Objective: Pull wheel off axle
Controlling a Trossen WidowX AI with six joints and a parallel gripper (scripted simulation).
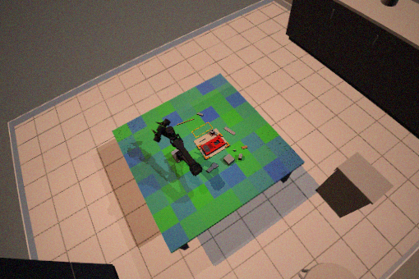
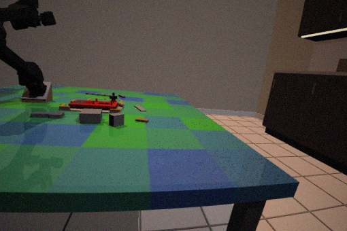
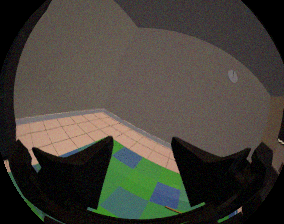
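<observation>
A small dark wheel (image 1: 213, 132) (image 2: 113, 97) appears to sit on the upright axle at a corner of the pale board (image 1: 197, 143) with the red panel (image 1: 208, 148) (image 2: 80, 104). At this size I cannot tell wheel from axle clearly. The marked area (image 1: 200, 126) is a yellow dashed outline on the table beside that corner. My gripper (image 1: 157, 127) (image 3: 142, 141) is open with nothing between its fingers. It is raised above the table's left part, well away from the wheel, and points outward over the table. The wheel is not visible in the wrist view.
A grey block (image 1: 228, 159) (image 2: 90, 116), a smaller block (image 1: 240, 157) (image 2: 116, 119) and a flat grey piece (image 1: 212, 167) (image 2: 47, 115) lie near the board. An orange piece (image 1: 244, 147) (image 2: 141, 120), a pale bar (image 1: 229, 130) (image 2: 140, 108) and a thin rod (image 1: 186, 121) lie around it.
</observation>
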